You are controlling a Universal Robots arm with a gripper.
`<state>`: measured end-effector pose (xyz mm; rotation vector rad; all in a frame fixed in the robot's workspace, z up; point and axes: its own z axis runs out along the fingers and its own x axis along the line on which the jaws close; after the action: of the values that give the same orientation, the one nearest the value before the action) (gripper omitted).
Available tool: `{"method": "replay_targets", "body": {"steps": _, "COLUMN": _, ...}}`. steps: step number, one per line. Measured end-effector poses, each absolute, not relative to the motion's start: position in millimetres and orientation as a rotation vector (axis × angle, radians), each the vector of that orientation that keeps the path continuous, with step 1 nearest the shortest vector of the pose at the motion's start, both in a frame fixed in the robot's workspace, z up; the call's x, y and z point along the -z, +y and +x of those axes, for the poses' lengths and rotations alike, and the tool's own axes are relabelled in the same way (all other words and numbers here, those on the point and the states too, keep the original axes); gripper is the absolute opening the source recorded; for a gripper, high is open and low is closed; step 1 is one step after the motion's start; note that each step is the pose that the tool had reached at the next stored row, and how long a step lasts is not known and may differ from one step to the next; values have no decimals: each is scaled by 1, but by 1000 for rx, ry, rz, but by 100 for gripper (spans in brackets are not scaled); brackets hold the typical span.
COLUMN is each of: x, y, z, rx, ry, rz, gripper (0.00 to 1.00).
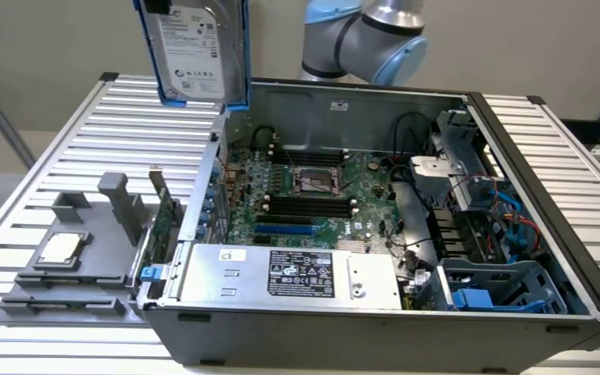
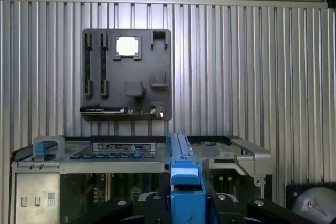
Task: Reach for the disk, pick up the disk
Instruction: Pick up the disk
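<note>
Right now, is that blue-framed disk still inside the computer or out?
Out. The disk hangs upright, high above the open computer case, touching nothing inside it.

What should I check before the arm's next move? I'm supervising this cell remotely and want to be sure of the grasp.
1. Disk lifted out of the open computer case: ok, it hangs above the case's far corner on the exterior view's left.
2. Disk upright, label facing the exterior camera: ok.
3. Blue frame centred at the tool: ok in the wrist view.
4. Finger contact on the frame: cannot tell.
5. Grey fixture plate with the small silver chip undisturbed on the slatted table: ok.
</note>
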<state>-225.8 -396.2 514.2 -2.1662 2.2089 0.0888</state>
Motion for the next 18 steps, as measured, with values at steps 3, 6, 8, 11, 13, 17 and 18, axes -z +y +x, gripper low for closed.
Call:
{"method": "replay_targets", "body": {"steps": 3, "x": -514, "y": -397, "z": -212, "rx": -94, "ry": 2206, "rz": -2164, "gripper": 33}}
{"method": "replay_targets", "body": {"steps": 6, "x": -514, "y": -398, "z": -198, "rx": -100, "ry": 2204, "rz": -2161, "gripper": 33}}
{"method": "replay_targets", "body": {"steps": 8, "x": -514, "y": -400, "z": -189, "rx": -102, "ry": 2203, "rz": -2160, "gripper": 33}}
{"method": "replay_targets", "body": {"steps": 11, "x": -514, "y": -402, "z": -176, "rx": -102, "ry": 2202, "rz": -2160, "gripper": 33}}
{"method": "replay_targets", "body": {"steps": 13, "x": -514, "y": -405, "z": -166, "rx": -102, "ry": 2203, "rz": -2160, "gripper": 33}}
{"method": "replay_targets", "body": {"steps": 17, "x": -514, "y": -412, "z": -148, "rx": -102, "ry": 2202, "rz": -2160, "gripper": 33}}
{"method": "replay_targets", "body": {"steps": 18, "x": -514, "y": -413, "z": -144, "rx": -102, "ry": 2202, "rz": -2159, "gripper": 33}}
